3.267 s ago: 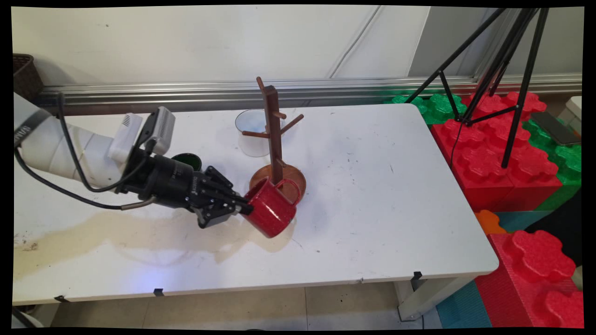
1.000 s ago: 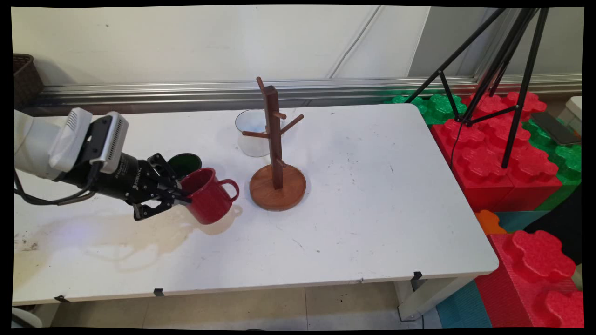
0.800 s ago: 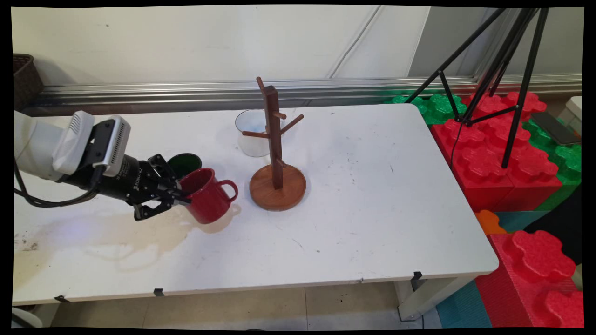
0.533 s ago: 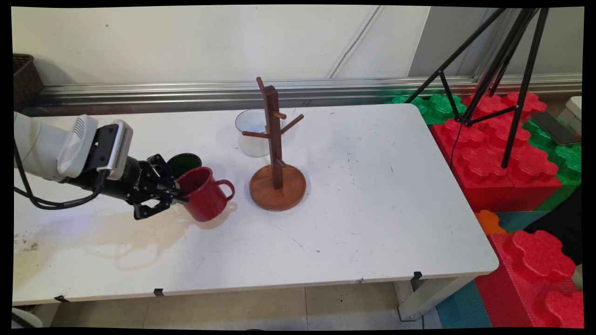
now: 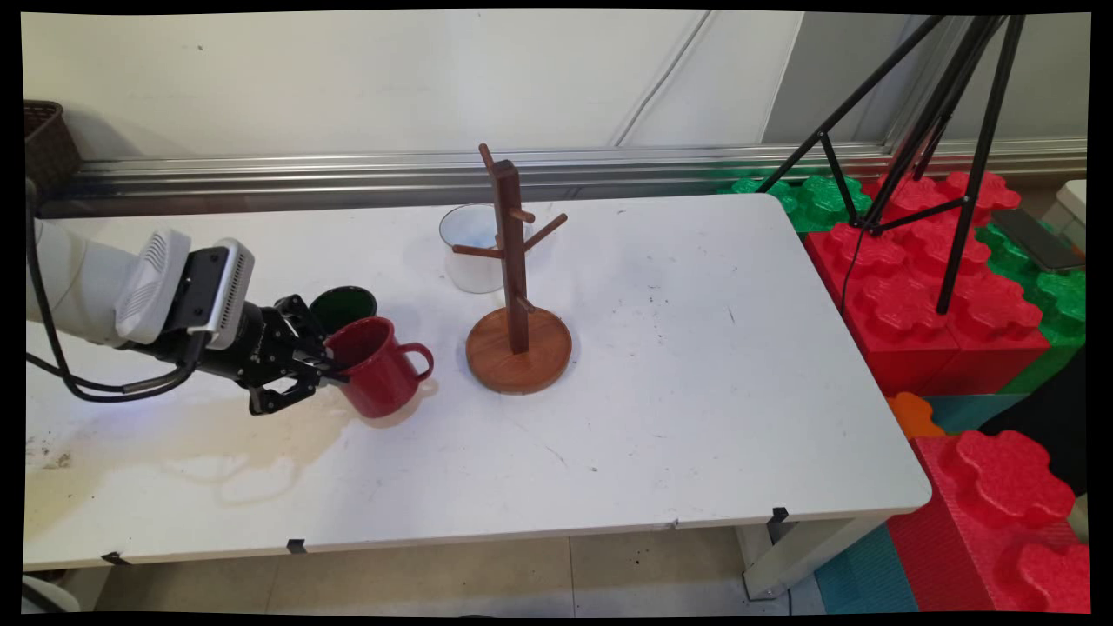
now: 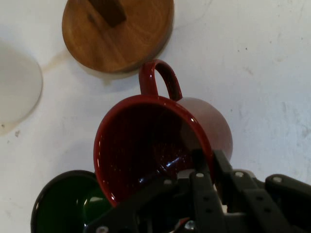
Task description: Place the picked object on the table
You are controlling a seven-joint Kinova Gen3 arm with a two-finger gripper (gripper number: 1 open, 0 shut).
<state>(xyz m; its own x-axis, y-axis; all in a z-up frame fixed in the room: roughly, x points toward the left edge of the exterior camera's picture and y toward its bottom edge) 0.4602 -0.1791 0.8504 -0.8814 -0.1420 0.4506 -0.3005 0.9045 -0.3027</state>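
Red mug (image 5: pixel 376 365) carried leftward, gripper (image 5: pixel 329 376) clamping its rim

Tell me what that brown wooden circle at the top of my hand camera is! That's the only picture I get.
Observer: It is the base of a wooden mug tree. The main view shows its upright post with pegs, and nothing hangs on them.
Operator: And the white blob at my left edge?
Observer: That is a white cup, standing behind the tree on the wall side.
Operator: Is the table clean?
Observer: No. Small dark marks show on the table below the arm, left of the red mug that the gripper holds by its rim.
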